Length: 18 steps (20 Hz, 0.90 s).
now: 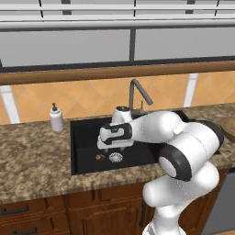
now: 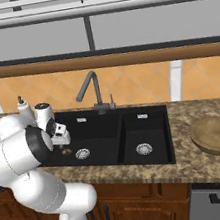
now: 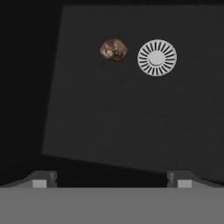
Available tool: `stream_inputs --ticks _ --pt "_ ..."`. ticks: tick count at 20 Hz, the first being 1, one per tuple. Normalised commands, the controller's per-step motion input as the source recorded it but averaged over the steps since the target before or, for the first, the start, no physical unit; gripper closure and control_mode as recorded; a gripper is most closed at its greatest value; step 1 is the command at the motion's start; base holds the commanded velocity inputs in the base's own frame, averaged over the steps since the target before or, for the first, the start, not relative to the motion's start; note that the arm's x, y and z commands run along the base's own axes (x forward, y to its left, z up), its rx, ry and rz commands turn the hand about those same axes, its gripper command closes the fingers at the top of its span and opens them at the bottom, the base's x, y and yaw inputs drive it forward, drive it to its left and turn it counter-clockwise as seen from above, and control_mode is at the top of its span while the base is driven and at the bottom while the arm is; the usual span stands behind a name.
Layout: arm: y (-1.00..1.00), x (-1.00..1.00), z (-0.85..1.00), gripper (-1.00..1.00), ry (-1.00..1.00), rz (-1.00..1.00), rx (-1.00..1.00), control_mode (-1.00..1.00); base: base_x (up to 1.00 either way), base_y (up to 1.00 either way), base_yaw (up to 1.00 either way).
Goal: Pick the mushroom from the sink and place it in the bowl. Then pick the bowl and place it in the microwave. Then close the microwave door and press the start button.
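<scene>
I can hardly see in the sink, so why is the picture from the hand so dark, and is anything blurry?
In the hand view the black sink floor looks dim; the mushroom and drain ring stand out bright and fairly sharp. In the left base view the mushroom is tiny and soft; the right base view is evenly lit, with no glare.

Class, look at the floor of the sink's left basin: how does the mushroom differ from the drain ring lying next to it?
The mushroom is brown and lumpy, while the drain ring is pale metal, a neat circle with radiating slots. The mushroom looks somewhat smaller across than the drain ring. The mushroom lies loose on the floor; the drain ring sits flat in it. Both are in the sink's left basin, side by side and apart.
</scene>
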Motion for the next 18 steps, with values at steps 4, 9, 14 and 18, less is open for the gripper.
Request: stream_inputs --ticks 4,9,14,18 --pt "0.05 0.04 -0.26 -1.00 -0.03 -0.02 0.00 -1.00 0.00 0.00 0.00" --pt "0.00 0.27 -0.24 -1.00 0.00 -0.02 0.00 -1.00 0.00 0.00 0.00" --pt "0.02 0.31 -0.30 -1.00 0.00 -0.01 0.00 -1.00 0.00 0.00 0.00" --pt "0.05 0.44 -0.23 -1.00 0.01 0.00 0.00 -1.00 0.00 0.00 0.00"
